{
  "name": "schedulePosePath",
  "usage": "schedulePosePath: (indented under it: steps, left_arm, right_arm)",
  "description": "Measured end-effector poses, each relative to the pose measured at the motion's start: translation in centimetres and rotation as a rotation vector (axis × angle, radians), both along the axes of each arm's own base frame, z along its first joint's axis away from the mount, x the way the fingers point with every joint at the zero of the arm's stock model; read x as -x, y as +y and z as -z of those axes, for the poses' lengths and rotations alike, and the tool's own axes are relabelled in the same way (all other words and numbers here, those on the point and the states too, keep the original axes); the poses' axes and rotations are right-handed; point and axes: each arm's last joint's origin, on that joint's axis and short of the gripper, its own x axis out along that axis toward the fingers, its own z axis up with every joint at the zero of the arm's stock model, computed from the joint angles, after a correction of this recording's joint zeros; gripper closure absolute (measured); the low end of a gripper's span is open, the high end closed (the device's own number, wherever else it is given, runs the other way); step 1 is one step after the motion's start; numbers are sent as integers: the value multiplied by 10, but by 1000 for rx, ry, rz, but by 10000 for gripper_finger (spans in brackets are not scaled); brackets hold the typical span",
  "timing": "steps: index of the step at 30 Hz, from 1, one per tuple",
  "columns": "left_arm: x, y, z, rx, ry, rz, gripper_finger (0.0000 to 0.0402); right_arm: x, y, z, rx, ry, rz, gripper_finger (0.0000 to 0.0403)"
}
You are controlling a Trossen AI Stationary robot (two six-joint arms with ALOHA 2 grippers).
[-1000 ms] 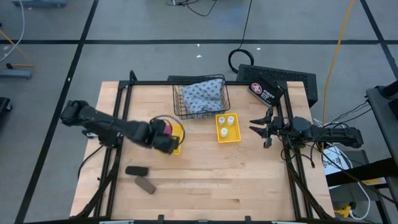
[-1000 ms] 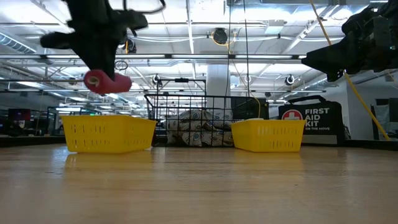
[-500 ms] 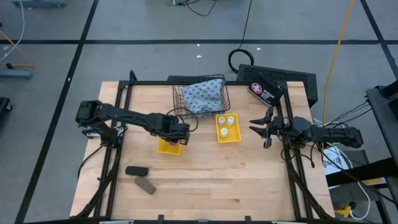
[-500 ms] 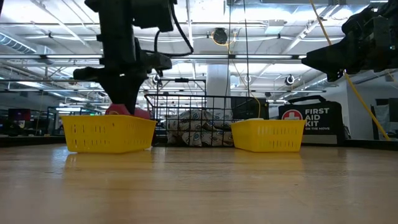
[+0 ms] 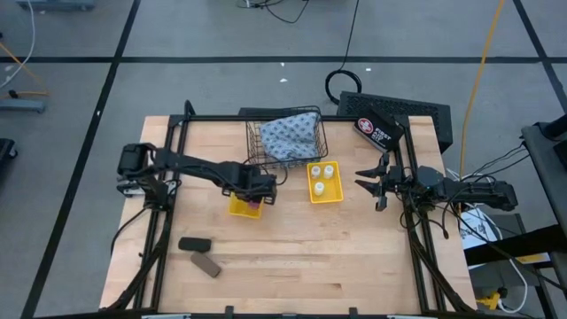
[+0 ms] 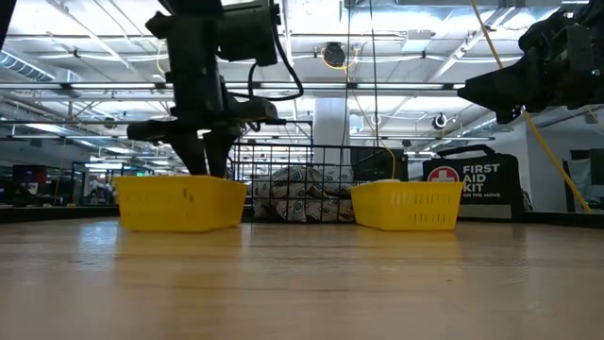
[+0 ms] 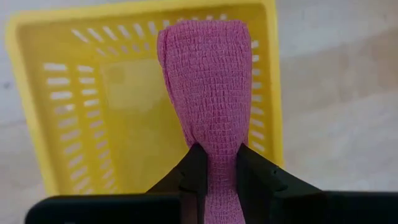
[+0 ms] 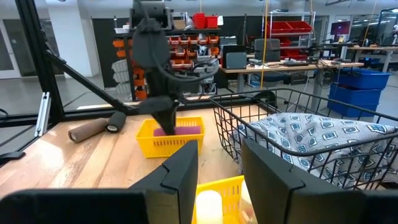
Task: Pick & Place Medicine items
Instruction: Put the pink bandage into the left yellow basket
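Observation:
My left gripper (image 5: 252,197) points down into the left yellow tray (image 5: 237,209) and is shut on the pink piece (image 7: 205,81). In the low view it (image 6: 204,162) dips behind the tray's front wall (image 6: 179,203). The black piece (image 5: 195,243) and the brown piece (image 5: 206,263) lie flat on the table near the left front. The blue-grey pouch (image 5: 288,135) lies in the wire basket (image 5: 257,151). Three white bottles (image 5: 322,177) stand in the right yellow tray (image 5: 337,197). My right gripper (image 5: 372,182) hangs open to the right of that tray. My left gripper pinches the pink piece around its middle between its two fingers (image 7: 194,171), coming from above and pointing down. The piece is roughly level, crosswise to the fingers, in the left tray. Whether it rests on the tray floor, I cannot tell.
A first aid kit bag (image 5: 379,131) and a dark case lie at the far right corner. A black frame (image 5: 182,133) borders the table. Open wood stretches across the table's near half (image 5: 337,257). The basket's wire wall (image 8: 249,134) stands close to the left tray.
My left gripper carried the pink piece toward the table's right, tipped to point down and sank into the left yellow tray, staying shut on it. The piece went from well above the rim to below it. The tray slid slightly toward the table's right.

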Motion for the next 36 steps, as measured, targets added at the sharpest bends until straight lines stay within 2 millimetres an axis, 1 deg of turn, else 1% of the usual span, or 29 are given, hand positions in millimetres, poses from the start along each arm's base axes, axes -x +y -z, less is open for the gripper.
schedulePosePath:
  steps: [8,12,18,21,29,32,36]
  left_arm:
    - [0,14,0,-46,-7,-56,335]
    - [-1,15,-1,-84,-25,-88,334]
    - [-6,15,-2,-84,-65,-71,328]
    - [-6,15,-2,-79,-66,-69,303]
    - [-6,15,-2,-102,-61,-45,210]
    - [-6,15,-2,-110,-57,-22,188]
    - [-5,16,-5,-119,-60,10,171]
  right_arm:
    - [0,0,0,0,0,0,289]
    - [0,0,0,0,0,0,289]
    - [0,0,0,0,0,0,289]
    - [0,0,0,0,0,0,289]
    - [0,0,0,0,0,0,289]
    - [0,0,0,0,0,0,289]
    - [0,0,0,0,0,0,289]
